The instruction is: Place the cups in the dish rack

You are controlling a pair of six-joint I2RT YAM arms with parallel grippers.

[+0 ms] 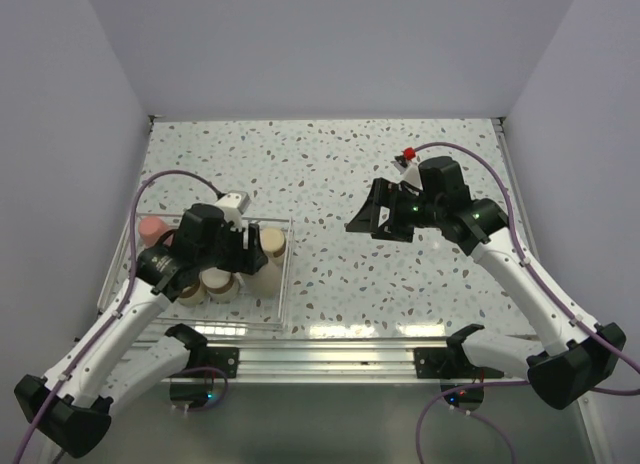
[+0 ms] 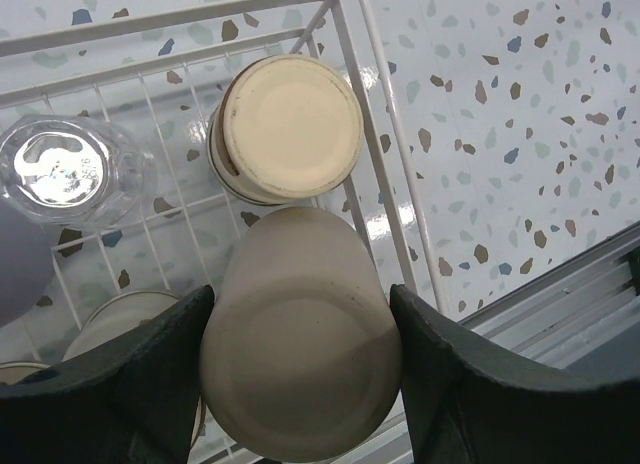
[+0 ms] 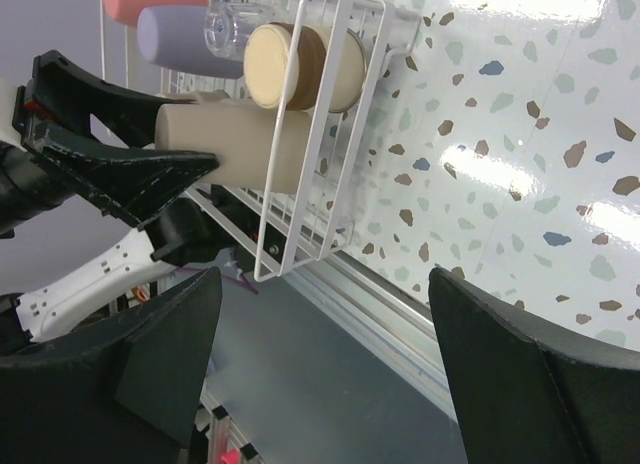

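The dish rack [image 1: 284, 306] sits at the table's near left, with a white wire grid [image 2: 372, 134] inside it. My left gripper [image 1: 250, 267] is shut on a cream-beige cup [image 2: 300, 354], held bottom-up over the rack's near right corner. I cannot tell whether its rim rests on the grid. In the rack stand a brown-banded cup [image 2: 290, 129], a clear cup [image 2: 65, 169], a lavender cup [image 3: 185, 39], a coral cup [image 1: 152, 227] and two cream ones [image 1: 215, 282]. My right gripper [image 1: 372, 216] is open and empty above the table's middle right, and its wrist view shows the held cup [image 3: 250, 149].
A metal rail [image 1: 340, 356] runs along the table's near edge just in front of the rack. Grey walls [image 1: 60, 134] close the table at the back and both sides. Speckled tabletop [image 1: 330, 174] lies between the rack and the right arm.
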